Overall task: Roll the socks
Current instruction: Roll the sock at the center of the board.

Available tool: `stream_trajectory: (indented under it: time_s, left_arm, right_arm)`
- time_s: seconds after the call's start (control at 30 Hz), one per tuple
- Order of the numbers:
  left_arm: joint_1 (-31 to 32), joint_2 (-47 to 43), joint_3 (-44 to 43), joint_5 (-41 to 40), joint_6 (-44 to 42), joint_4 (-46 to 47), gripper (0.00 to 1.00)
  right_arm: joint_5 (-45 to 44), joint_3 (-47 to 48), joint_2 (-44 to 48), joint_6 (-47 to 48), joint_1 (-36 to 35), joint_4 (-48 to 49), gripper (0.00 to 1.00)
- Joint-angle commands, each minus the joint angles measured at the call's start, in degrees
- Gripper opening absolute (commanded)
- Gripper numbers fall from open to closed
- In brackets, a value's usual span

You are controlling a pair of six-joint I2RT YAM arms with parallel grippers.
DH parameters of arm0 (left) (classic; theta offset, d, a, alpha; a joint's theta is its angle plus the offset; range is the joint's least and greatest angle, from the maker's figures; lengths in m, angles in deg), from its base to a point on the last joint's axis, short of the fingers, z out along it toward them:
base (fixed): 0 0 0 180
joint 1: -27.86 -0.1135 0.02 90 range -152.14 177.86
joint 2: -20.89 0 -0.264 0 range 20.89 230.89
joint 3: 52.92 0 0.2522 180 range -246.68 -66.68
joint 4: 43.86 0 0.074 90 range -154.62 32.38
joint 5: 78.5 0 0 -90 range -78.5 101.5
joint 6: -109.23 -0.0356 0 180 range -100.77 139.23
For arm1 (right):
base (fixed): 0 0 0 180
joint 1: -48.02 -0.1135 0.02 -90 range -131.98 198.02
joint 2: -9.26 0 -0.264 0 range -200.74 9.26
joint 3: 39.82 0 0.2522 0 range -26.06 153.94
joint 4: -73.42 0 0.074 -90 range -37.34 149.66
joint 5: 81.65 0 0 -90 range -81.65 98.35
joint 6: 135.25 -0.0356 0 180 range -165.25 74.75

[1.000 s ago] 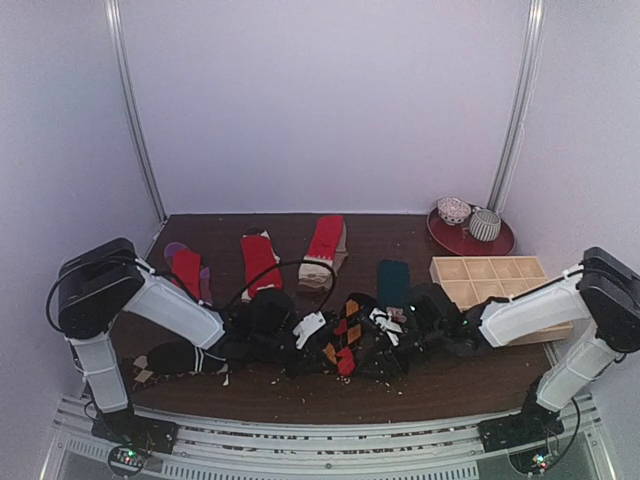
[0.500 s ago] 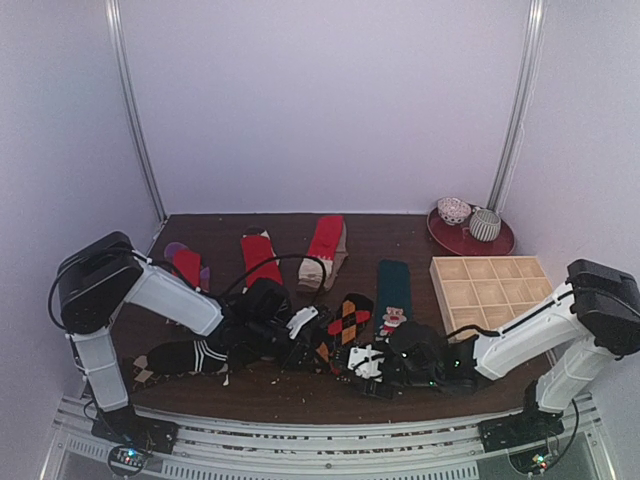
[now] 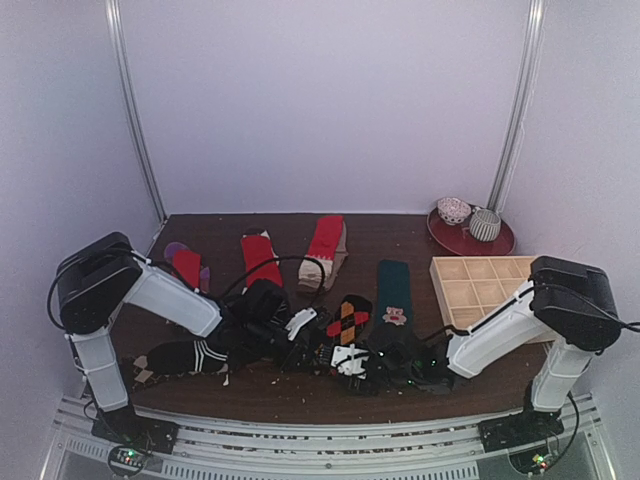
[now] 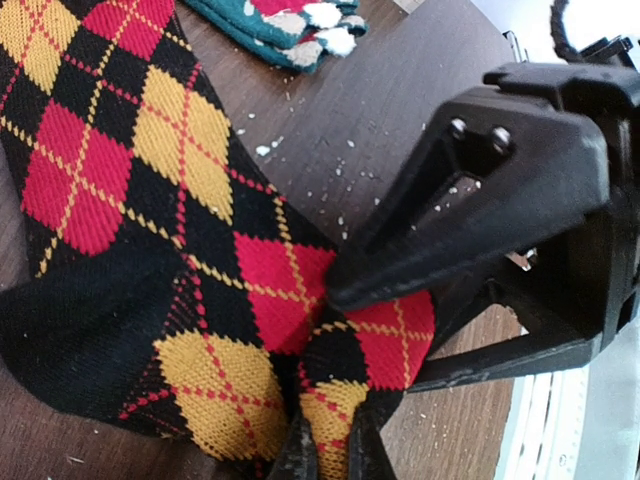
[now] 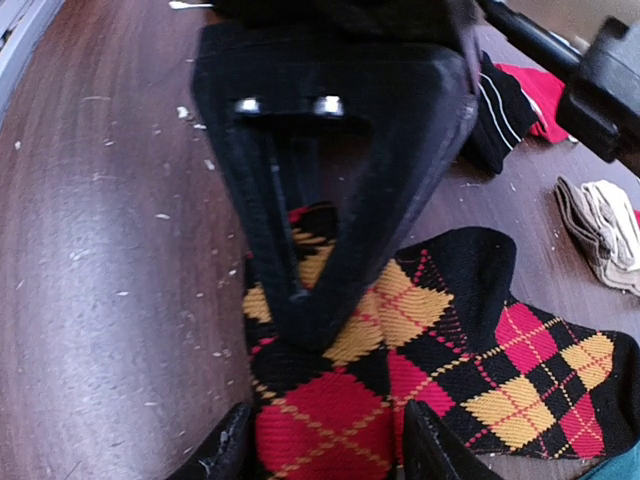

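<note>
The black argyle sock (image 3: 347, 318) with red and yellow diamonds lies at the table's front middle. My left gripper (image 4: 333, 456) is shut on a raised fold at its near end (image 4: 345, 400). My right gripper (image 5: 325, 452) faces it from the other side, open, with one finger on each side of the flat fabric (image 5: 330, 420). In the top view both grippers meet at the sock's near end, the left gripper (image 3: 318, 340) and the right gripper (image 3: 338, 352). The teal monkey sock (image 3: 393, 295), red-and-beige socks (image 3: 260, 258), a red-and-purple sock (image 3: 185, 265) and a striped sock (image 3: 185, 355) lie around.
A wooden compartment tray (image 3: 490, 285) stands at the right. Behind it a red plate (image 3: 495, 243) carries a patterned bowl and a striped cup. Pale crumbs speckle the brown tabletop near the front edge (image 3: 290, 390). Another red-and-beige sock (image 3: 325, 250) lies at the back middle.
My right arm has swung left and toward the front edge, uncovering the teal sock, and its gripper now straddles the argyle sock's end. The left gripper keeps its pinch.
</note>
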Motion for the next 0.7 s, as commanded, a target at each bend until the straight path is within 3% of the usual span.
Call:
stream_trajectory:
  time_s: [0.0,0.07,0.17,0.23,0.27,0.3,0.37,0.57,0.67]
  left_arm:
    - [0.13,2.51,3.54,-1.65,0.16,-11.23,0.0]
    - [0.13,2.53,3.41,-1.59,0.03,-11.3,0.0]
    - [0.13,2.07,3.26,-2.56,-0.38,-10.92,0.01]
    - [0.13,0.31,3.8,-4.1,-0.98,-9.79,0.17]
    - [0.13,-0.88,4.07,-5.47,-1.47,-9.23,0.3]
    - [0.16,-2.38,4.4,-7.39,-2.11,-8.56,0.4]
    - [0.13,-6.08,5.44,-11.47,-3.3,-5.77,0.49]
    - [2.59,-18.14,12.54,-21.93,-10.11,12.18,0.56]
    - [5.78,-20.06,17.4,-26.32,-16.68,22.72,0.56]
  right_arm:
    - [-1.61,1.14,-2.63,-2.11,1.49,-2.77,0.5]
    - [0.38,2.16,-3.18,-1.94,1.71,-4.9,0.43]
    - [3.14,4.41,-4.17,-3.82,2.3,-10.0,0.22]
    - [6.06,5.28,-4.46,-5.99,3.06,-13.43,0.11]
    - [7.86,5.2,-4.4,-7.43,3.43,-14.31,0.08]
    - [9.75,4.78,-4.06,-8.94,3.85,-14.92,0.07]
    - [14.46,3.8,-3.27,-13.31,4.82,-15.6,0.06]
    - [30.37,4.49,-5.22,-26.29,9.72,-20.68,0.06]
    - [35.3,4.94,-6.95,-30.35,10.92,-22.71,0.07]
